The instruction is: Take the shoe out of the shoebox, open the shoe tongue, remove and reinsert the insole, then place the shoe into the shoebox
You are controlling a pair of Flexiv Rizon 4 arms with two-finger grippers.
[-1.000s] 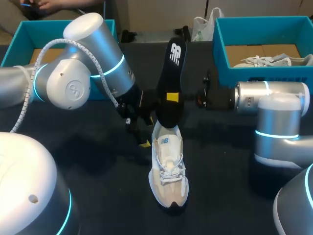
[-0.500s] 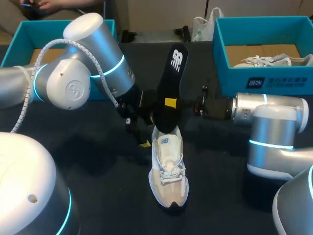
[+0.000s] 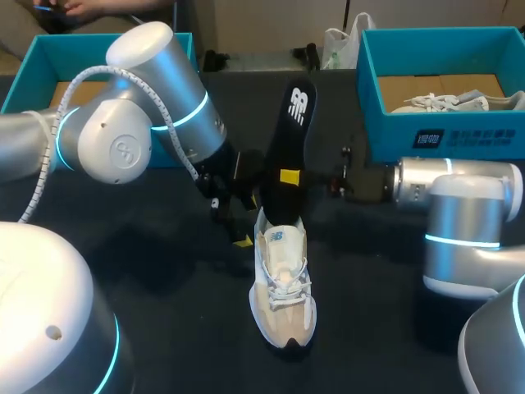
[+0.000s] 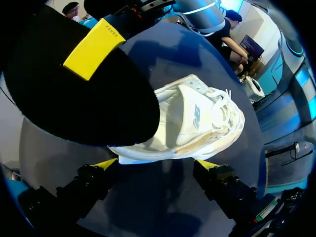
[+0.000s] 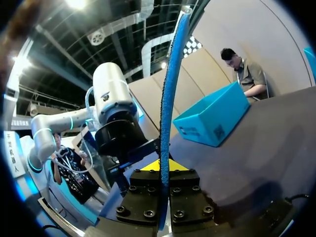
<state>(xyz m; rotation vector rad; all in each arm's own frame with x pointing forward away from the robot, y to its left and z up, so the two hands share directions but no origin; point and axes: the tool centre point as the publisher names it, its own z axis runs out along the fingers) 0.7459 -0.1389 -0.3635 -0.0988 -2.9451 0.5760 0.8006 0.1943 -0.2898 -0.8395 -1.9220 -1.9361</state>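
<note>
Dark table (image 3: pixel 164 271) bears white shoe (image 3: pixel 283 287) (sole down), left shoebox (image 3: pixel 57 48), right shoebox (image 3: pixel 385 135).

Black insole (image 3: pixel 292 135), cream shoe (image 3: pixel 283 287), teal shoebox (image 3: pixel 484 135)

Flat, matte, dark navy-black bench (image 3: pixel 180 328) spans the head view, one continuous top. Soft-edged shadows lie on it, left of centre and at right. Left wrist view: same top, blue-grey sheen.

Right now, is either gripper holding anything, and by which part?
The right gripper pinches the black insole near its middle; left gripper open, holding nothing.
</note>
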